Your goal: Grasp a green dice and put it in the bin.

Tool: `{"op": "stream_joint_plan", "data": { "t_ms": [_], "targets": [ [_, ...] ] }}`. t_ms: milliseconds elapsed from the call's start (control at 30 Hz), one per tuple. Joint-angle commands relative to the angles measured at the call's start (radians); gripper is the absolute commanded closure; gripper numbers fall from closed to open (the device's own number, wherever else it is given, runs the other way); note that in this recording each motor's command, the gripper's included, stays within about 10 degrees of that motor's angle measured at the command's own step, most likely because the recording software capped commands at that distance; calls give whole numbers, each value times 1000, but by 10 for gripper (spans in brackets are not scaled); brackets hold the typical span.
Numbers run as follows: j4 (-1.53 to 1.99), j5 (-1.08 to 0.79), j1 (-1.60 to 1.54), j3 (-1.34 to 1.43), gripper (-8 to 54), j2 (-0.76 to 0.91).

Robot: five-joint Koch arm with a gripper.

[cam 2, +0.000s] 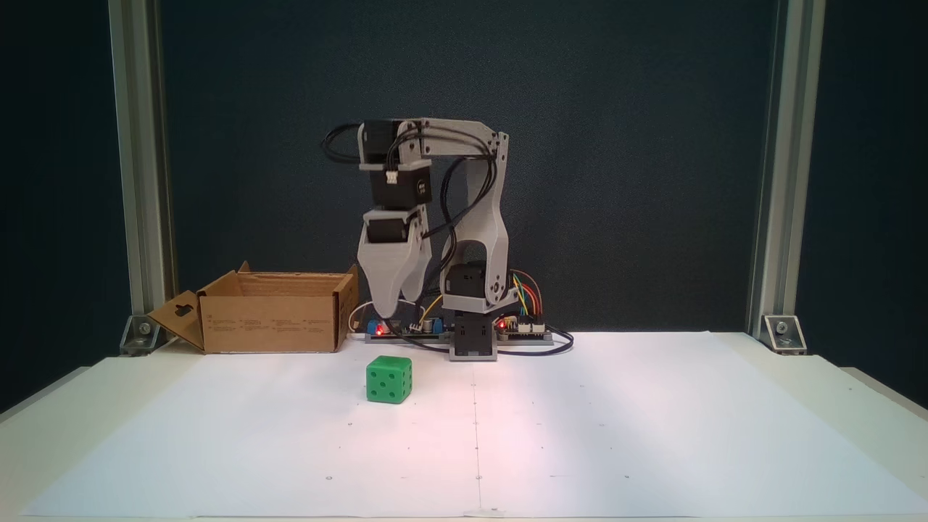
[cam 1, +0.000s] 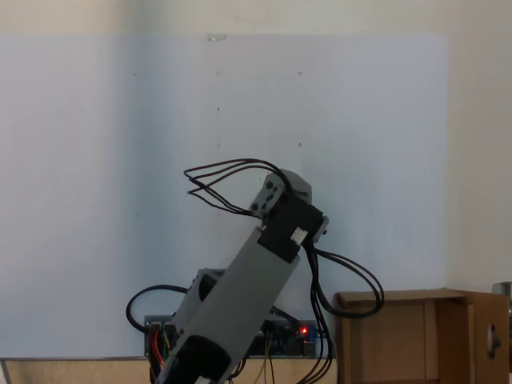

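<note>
Behind the arm (cam 1: 248,296), in a fixed view, looking out over a white surface (cam 1: 96,200): grey link rising slantwise, black servo and looped cables at the top, one corner of the cardboard bin (cam 1: 400,336) at lower right, side flap folded outward. No dice or fingertips to be made out from this side. Facing the arm from the front, in a fixed view: one green dice (cam 2: 389,379) resting on the white surface (cam 2: 616,435), out in front of the base and a little to the left; one bin (cam 2: 272,312) further left and back, well apart from the dice, open at the top. Gripper (cam 2: 388,313) hanging point-down above and behind the dice, apart from it, holding nothing; fingers overlapping from this angle, so spread or pressed together cannot be told. Judged as the approach step, grasp not yet made. Next move calls for reaching forward and down, fingers straddling the cube before closing.
</note>
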Motion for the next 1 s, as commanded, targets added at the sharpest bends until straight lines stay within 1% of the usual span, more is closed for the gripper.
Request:
{"op": "stream_joint_plan", "data": {
  "t_ms": [0,300,433,567,700,833,967],
  "targets": [
    [-28,-109,0,20,-4,5],
    [-192,-109,-3,124,-3,6],
    [-202,-106,0,149,-3,6],
    [-221,-63,6,170,-1,9],
    [-261,-37,6,192,17,9],
    [-331,44,5,227,18,9],
    [-426,57,6,273,16,9]
  ]
}}
